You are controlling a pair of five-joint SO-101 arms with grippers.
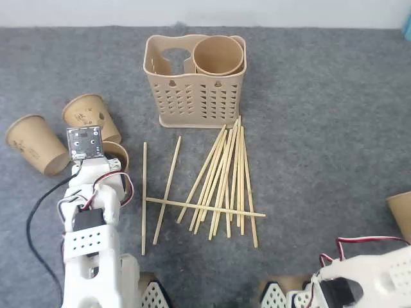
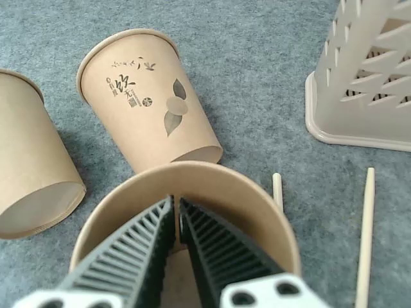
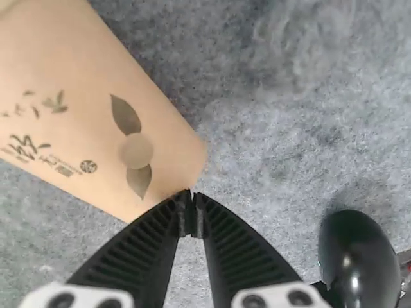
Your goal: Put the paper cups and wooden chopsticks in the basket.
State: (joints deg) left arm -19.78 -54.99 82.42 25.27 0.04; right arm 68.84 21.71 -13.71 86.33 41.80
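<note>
Cups: one cup [image 1: 218,54] is seen set in the basket's right compartment; two [image 1: 37,144] [image 1: 90,115] are left tipped over at the left, an upright cup [image 2: 212,176] just beside them, a fallen cup [image 3: 83,122] far right.
Chopsticks [image 1: 221,173]: fanned loosely before the basket, none yet inside.
Basket [image 1: 192,96]: placed at the back of the grey surface [image 1: 321,96].
Left jaws: closed on nothing, tips held over the upright cup's mouth, seemingly lined up for a rim grip.
Right jaws: closed, empty, held above the fallen cup.
</note>
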